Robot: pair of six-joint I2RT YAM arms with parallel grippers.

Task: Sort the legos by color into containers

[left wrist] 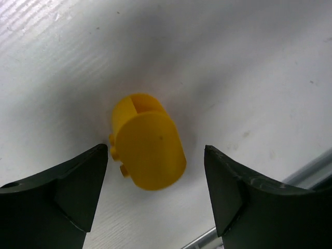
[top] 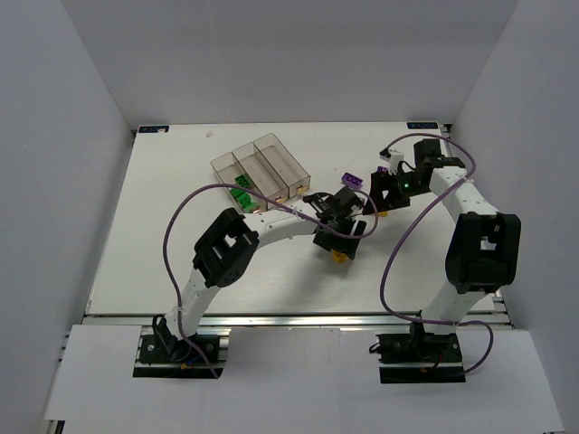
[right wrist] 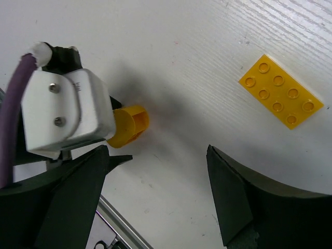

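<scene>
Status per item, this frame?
left claw: open, over oval lego
oval lego: on its side on table, ungripped
right claw: open, empty
rectangular lego: flat on table, studs up
purple lego: loose on table
green legos: inside leftmost bin

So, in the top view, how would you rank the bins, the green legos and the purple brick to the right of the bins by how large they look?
Largest to smallest:
1. bins, taken as one joined set
2. green legos, counted as one pile inside the left bin
3. purple brick
All lie at a similar depth, so the order is safe.
</scene>
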